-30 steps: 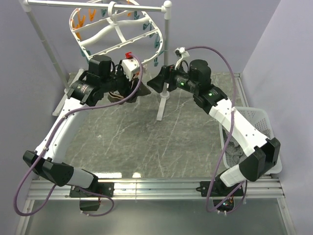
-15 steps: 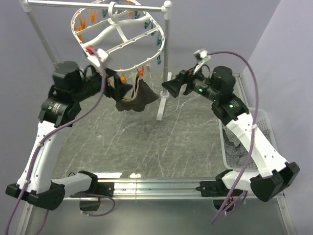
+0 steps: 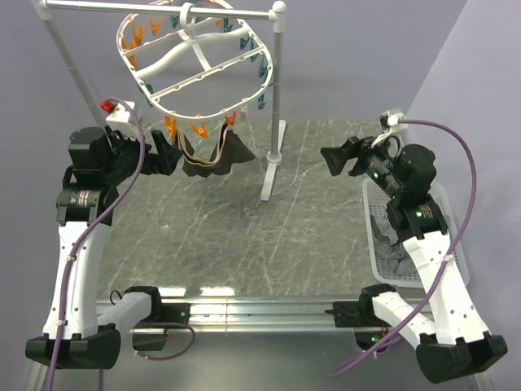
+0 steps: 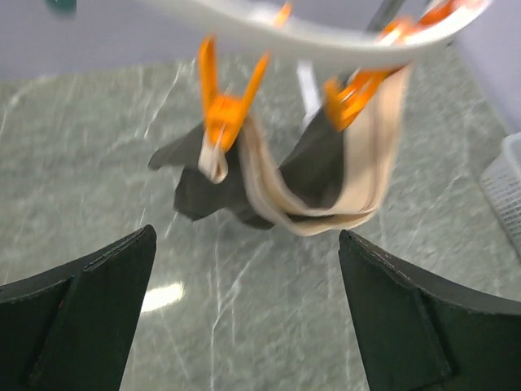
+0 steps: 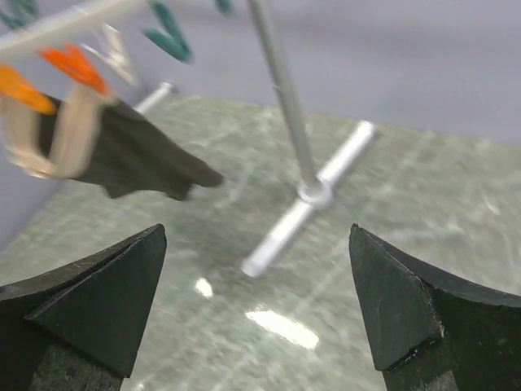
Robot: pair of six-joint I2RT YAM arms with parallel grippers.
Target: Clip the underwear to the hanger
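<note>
The dark olive-brown underwear (image 3: 220, 153) with a tan waistband hangs from orange clothespins (image 3: 198, 129) on the near rim of the white oval hanger (image 3: 195, 57). In the left wrist view the underwear (image 4: 313, 167) hangs from two orange pins (image 4: 224, 110) under the white rim. It also shows in the right wrist view (image 5: 134, 155). My left gripper (image 3: 165, 154) is open and empty just left of the underwear. My right gripper (image 3: 334, 157) is open and empty, well to the right of the hanger.
The white pole rail stand (image 3: 275, 122) holds the hanger; its foot (image 3: 273, 167) stands on the marble table behind the middle. A white basket (image 3: 419, 244) with grey cloth sits at the right edge under my right arm.
Both arms have drawn back from the hanger, the left to the left and the right to the right. The underwear stays hanging from the orange pins, free of both grippers.
</note>
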